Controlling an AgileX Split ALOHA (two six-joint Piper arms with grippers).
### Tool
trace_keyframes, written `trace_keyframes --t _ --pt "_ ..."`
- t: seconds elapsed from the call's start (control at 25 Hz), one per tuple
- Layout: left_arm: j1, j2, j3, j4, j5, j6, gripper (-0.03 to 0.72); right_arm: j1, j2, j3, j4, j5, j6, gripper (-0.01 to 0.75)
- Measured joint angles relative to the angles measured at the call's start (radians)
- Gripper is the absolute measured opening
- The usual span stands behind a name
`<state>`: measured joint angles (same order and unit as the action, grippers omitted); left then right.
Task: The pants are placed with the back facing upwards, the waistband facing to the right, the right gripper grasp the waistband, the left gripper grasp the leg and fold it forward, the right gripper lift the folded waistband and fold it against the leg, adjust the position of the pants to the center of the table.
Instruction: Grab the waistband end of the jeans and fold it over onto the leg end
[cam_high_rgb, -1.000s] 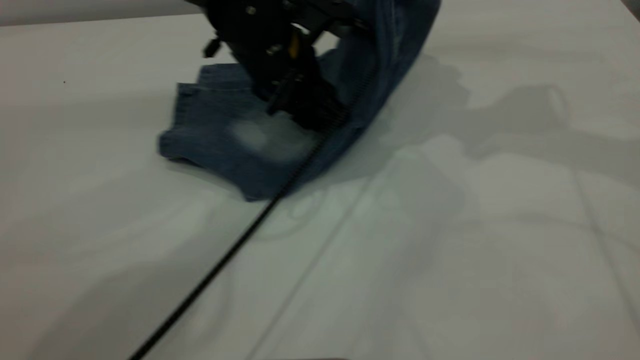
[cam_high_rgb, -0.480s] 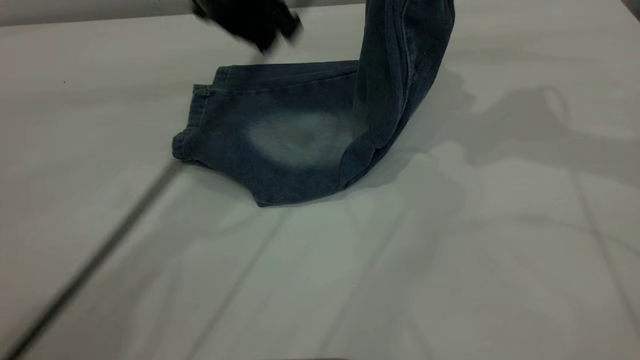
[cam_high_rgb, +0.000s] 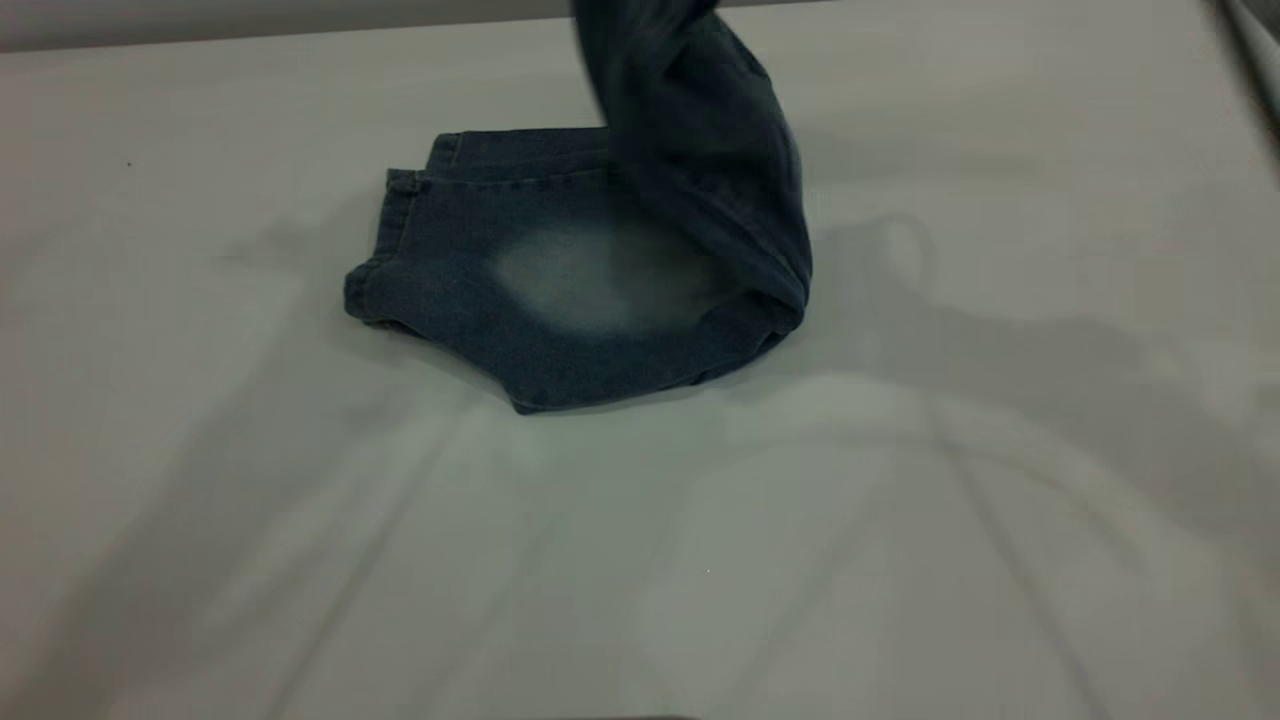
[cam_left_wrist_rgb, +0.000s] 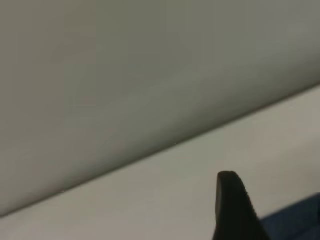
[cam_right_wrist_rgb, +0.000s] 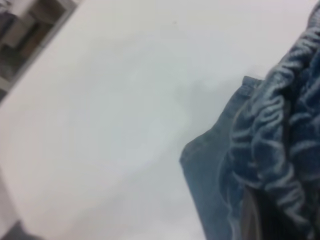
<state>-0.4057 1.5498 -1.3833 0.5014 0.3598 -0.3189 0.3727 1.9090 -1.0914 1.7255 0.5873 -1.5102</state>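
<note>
In the exterior view, the left part of the table (cam_high_rgb: 150, 400) carries only soft shadows. Neither arm shows in this view.

The pants (cam_high_rgb: 560, 290) lie a little left of the middle, towards the far edge, folded flat with the leg ends pointing left. A pale faded patch marks the top layer. At its right end the cloth bends round in a rolled fold on the table. From there a wide band of denim rises and leans back leftward over the flat part. It is blurred and cut off by the top of the view, so what holds it cannot be seen there. To the right are more shadows, and a pale strip in the top corner is too cropped to name.

In the left wrist view, the left gripper (cam_left_wrist_rgb: 232, 200) shows only as one dark tip above the table near its edge (whether it is open or closed cannot be told). A corner of blue denim lies just beside it.

In the right wrist view, the puckered waistband (cam_right_wrist_rgb: 285, 125) fills one side, very close to the lens and raised over the flat leg below. The right gripper (cam_right_wrist_rgb: 254, 220) is clamped on the waistband, though only a dark sliver shows against the cloth.
</note>
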Motion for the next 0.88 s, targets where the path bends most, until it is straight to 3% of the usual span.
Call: trace_keyframes --t 0.24,0.52,0.64,0.88 --pt "0.0 -0.124 0.0 -0.015 0.101 0.0 0.359 0.117 0.125 -0.053 0.068 -0.133 -0.144 0.05" --pt "0.0 -0.139 0.004 -0.07 0.179 0.002 0.34 0.136 0.294 -0.21 0.072 -0.17 -0.151 0.093" --pt "-0.004 -0.139 0.004 -0.085 0.185 0.023 0.323 0.136 0.324 -0.26 0.074 -0.205 -0.142 0.192" --pt "-0.004 -0.139 0.005 -0.106 0.187 0.045 0.307 0.157 0.332 -0.28 0.077 -0.214 -0.129 0.508"
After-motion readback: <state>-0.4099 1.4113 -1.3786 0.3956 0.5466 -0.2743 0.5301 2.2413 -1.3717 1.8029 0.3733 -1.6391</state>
